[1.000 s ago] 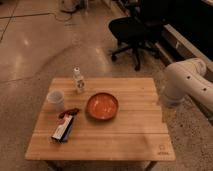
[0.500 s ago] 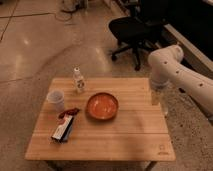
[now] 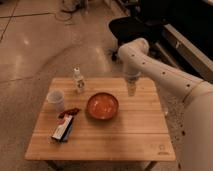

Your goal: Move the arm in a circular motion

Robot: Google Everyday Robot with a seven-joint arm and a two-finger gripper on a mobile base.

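Observation:
The arm (image 3: 160, 75) is large, glossy and white, made of thick tubular segments. It comes in from the lower right and bends at a rounded joint above the table's far right part. Its pale gripper (image 3: 131, 90) hangs down from that joint over the table's back right area, just right of the orange bowl (image 3: 102, 105). Nothing shows in the gripper.
On the wooden table (image 3: 130, 135) stand a small clear bottle (image 3: 79, 80) at the back, a pale cup (image 3: 56, 100) at the left and a snack packet (image 3: 63, 126) at the front left. A black office chair (image 3: 132, 27) stands behind the table.
The arm has swung left and farther over the table, from its right edge to above the back right part. The gripper is now nearer the bowl.

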